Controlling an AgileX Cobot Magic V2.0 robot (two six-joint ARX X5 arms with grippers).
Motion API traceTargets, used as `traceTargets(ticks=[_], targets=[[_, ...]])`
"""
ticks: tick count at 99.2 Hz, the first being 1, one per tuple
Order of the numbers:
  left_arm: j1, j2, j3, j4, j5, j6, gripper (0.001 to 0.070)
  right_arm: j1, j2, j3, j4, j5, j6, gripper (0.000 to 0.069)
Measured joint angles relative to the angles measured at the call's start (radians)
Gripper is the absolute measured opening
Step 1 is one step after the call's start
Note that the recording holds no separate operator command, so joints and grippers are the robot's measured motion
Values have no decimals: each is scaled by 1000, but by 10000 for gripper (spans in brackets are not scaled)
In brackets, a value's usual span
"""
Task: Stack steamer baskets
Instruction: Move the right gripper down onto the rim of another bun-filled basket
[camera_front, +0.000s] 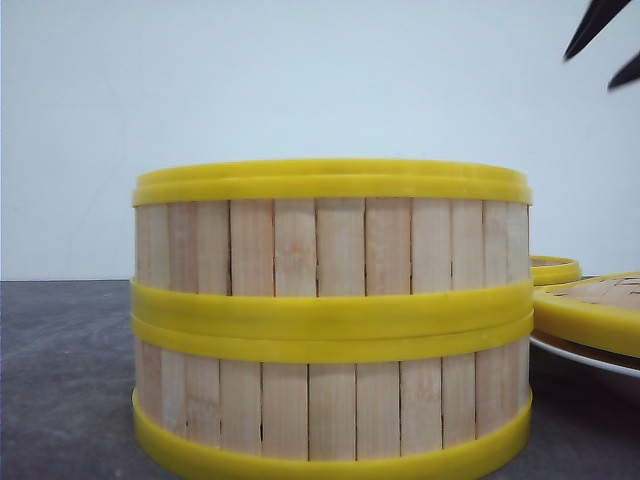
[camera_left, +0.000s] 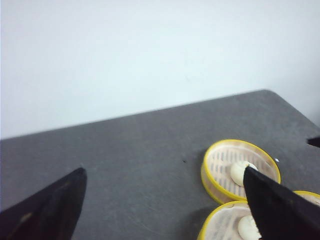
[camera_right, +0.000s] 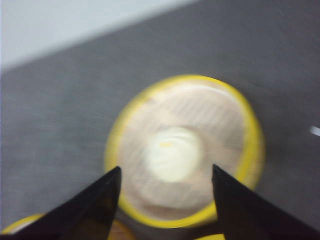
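front view: we see two baskets stacked, upper basket (camera_front: 332, 240) sitting square on lower basket (camera_front: 332, 400), rims touching all round, both on the dark table (camera_front: 60, 380). to the stack's right, a lid (camera_front: 600, 310) rests on a white plate (camera_front: 590, 358); behind it the rim of a third basket (camera_front: 555, 268) just shows. right gripper (camera_front: 606, 45) enters at the upper right corner, only its two dark tips visible, clear of the stack.

left wrist view: left gripper (camera_left: 165, 200) has its fingers spread wide, nothing between them, hanging over bare table. beyond one finger we see two open baskets side by side, each with a white bun (camera_left: 240, 171) inside; we cannot match them to the front view with certainty.

right wrist view (blurred): right gripper's fingers are apart, holding nothing, above an open basket with a pale bun at centre. the fingers do not touch its rim.
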Motion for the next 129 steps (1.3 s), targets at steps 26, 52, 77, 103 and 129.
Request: traceTargets(ticks=[26, 52, 77, 103, 129], targets=[[0, -80, 2, -114, -137, 49, 597, 23, 528, 493, -356, 153, -76, 373], [0, -73, 1, -119, -192, 60, 597, 65, 679, 506, -376, 247, -87, 269], [0, -75, 1, -119, -192, 68, 596, 72, 766, 506, -398, 277, -88, 260], [0, -74, 1, -119, -192, 75, 589, 74, 780, 506, -390, 291, -88, 70], [0, -74, 1, -119, -192, 76, 589, 91, 780, 506, -382, 304, -88, 26]])
